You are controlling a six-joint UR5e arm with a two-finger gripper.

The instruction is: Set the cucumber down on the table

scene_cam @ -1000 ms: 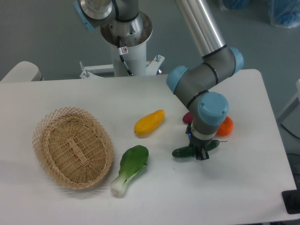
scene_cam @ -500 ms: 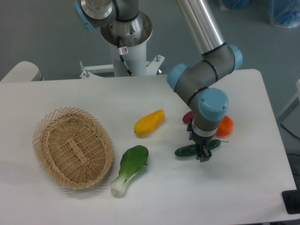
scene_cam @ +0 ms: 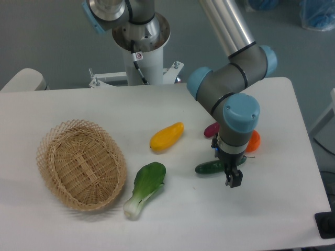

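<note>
The dark green cucumber [scene_cam: 207, 167] lies flat on the white table [scene_cam: 272, 209], right of centre, its right end passing behind my wrist. My gripper [scene_cam: 233, 175] points down over the cucumber's right part. Its dark near finger [scene_cam: 234, 179] stands in front of the cucumber and the far finger is hidden. The jaws look open and nothing hangs from them.
A wicker basket [scene_cam: 78, 164] sits at the left. A bok choy [scene_cam: 146, 187] lies beside it and a yellow fruit [scene_cam: 166, 136] lies mid-table. An orange fruit [scene_cam: 254, 141] and a purple-red vegetable [scene_cam: 210, 129] lie just behind my wrist. The arm's base [scene_cam: 140, 47] stands at the back.
The cucumber shifted slightly right, then stayed on the table. My gripper has moved right and toward the front, its finger now clear of the cucumber.
</note>
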